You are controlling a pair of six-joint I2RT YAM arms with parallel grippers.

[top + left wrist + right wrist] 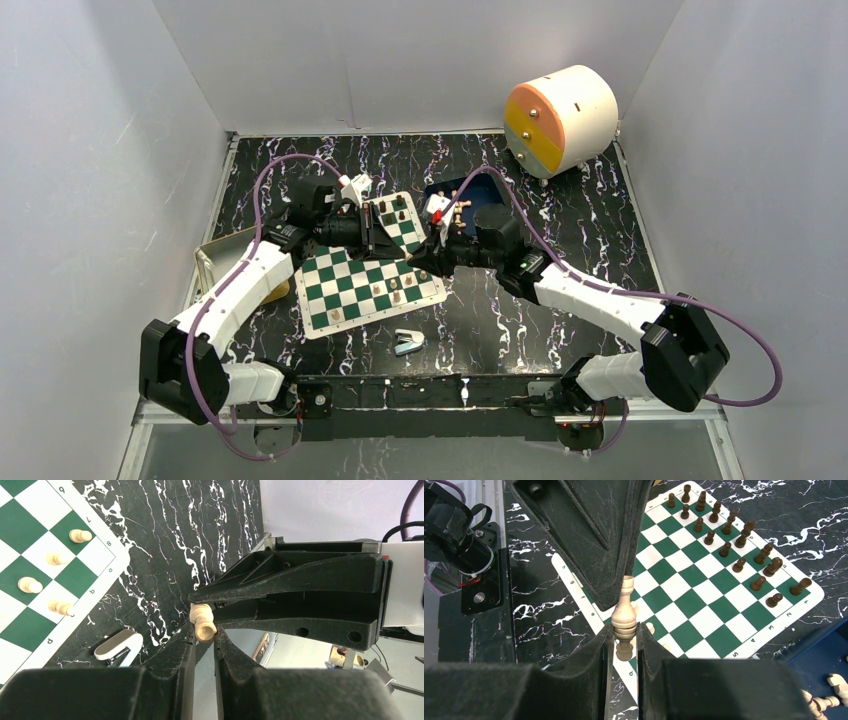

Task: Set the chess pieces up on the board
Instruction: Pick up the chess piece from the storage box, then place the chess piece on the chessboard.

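Claws near green-and-white checkered board mat (704,602) on black marbled tabletop (165,540): left claw (204,630) grips light tan wooden chess piece (202,621); right claw (623,636) grips the same piece (625,611); dark brown pieces (725,549) line one board edge.

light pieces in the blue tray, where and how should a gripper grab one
Probably across the slim stem, coming straight down from above. The light pieces seem to lie on their sides in the blue tray, so the stem is the narrowest span, and a sideways approach would likely meet the tray's wall.
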